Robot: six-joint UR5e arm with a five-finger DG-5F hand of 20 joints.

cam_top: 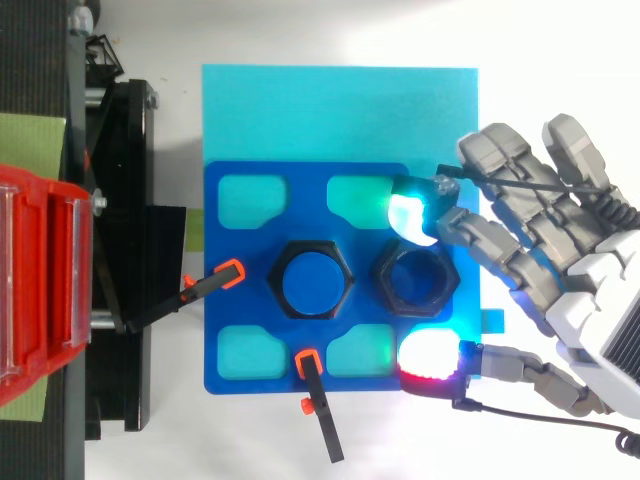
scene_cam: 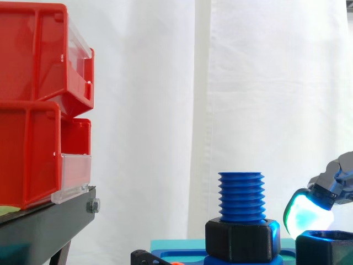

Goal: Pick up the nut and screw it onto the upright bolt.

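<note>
nut (cam_top: 381,281) loose on plate (cam_top: 240,245) beside bolt (cam_top: 313,282); hand (cam_top: 590,290) fingers spread astride nut, unclenched; grasping, screwing left.

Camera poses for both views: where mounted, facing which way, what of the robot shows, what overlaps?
Side view: beside the work, at about bolt height, looking level across at the blue bolt; the hand shows at the right edge.
Top view: overhead, looking down on the blue plate; the hand comes in from the right.
Shared: blue bolt, loose black nut, red bins, hand.
</note>
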